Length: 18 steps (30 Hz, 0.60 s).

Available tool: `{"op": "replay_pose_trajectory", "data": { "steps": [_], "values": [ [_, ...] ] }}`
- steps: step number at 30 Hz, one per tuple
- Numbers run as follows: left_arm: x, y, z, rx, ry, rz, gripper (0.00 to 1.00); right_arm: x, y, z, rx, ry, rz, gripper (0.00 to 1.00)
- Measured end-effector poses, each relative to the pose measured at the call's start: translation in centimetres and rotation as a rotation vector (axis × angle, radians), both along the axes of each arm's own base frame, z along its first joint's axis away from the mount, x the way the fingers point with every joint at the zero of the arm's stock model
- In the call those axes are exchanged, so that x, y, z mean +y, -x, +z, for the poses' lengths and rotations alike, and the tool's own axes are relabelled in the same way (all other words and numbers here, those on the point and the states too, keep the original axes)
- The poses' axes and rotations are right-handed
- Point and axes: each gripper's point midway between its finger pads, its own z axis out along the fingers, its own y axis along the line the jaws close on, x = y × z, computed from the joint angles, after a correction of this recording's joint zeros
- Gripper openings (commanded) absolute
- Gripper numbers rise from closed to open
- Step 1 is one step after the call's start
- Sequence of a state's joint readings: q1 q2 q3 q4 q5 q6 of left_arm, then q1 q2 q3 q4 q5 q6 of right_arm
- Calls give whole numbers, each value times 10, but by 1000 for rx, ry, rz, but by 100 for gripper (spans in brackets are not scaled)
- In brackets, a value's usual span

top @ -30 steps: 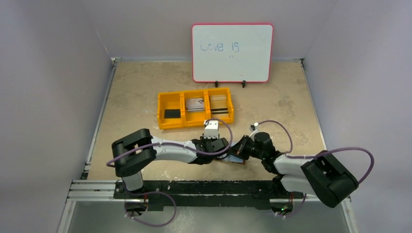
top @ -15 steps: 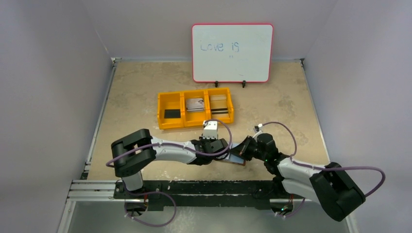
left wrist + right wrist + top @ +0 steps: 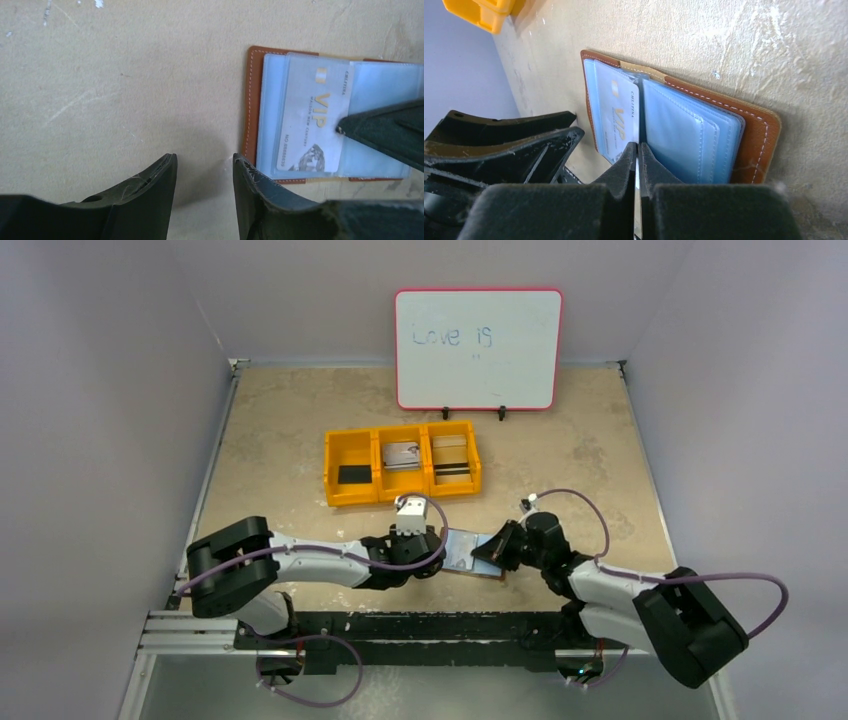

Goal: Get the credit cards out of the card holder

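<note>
The brown card holder (image 3: 460, 554) lies open near the table's front edge, pale clear sleeves up. It also shows in the left wrist view (image 3: 252, 100) and the right wrist view (image 3: 756, 140). A grey-white VIP card (image 3: 312, 115) sits in its left sleeve (image 3: 621, 120). My left gripper (image 3: 204, 157) is open and empty, just left of the holder (image 3: 436, 558). My right gripper (image 3: 638, 146) is shut, its tips on the card's inner edge at the fold (image 3: 480, 552). A thin pale sliver shows between its fingers; I cannot tell what it is.
A yellow three-compartment bin (image 3: 402, 490) stands behind the holder with a black card (image 3: 352, 474), a grey-white card (image 3: 400, 456) and a beige striped card (image 3: 452, 460) in it. A whiteboard (image 3: 478, 348) stands at the back. Grey walls enclose the table.
My left arm has drawn back to the left, off the card holder, uncovering its left half and the VIP card. My right gripper has stayed on the holder.
</note>
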<state>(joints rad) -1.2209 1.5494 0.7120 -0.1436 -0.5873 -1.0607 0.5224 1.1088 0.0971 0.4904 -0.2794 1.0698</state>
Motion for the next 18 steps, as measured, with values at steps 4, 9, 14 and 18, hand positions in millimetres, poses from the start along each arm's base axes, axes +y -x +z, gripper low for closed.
{"op": "replay_pose_trajectory", "data": {
  "steps": [4, 9, 14, 18],
  "values": [
    [-2, 8, 0, 27, 8, -50, 47, 1, -2, 1, -6, -5, -1, 0],
    [-8, 15, 0, 41, 0, -106, 51, 2, -3, 2, -9, -6, -1, 0],
    [-15, 20, 1, 54, -24, -146, 57, 2, -3, 2, -10, -6, 0, 0],
    [-23, 16, -1, 53, -87, -152, 57, 2, -3, 2, -11, -5, 0, 0]
  ]
}}
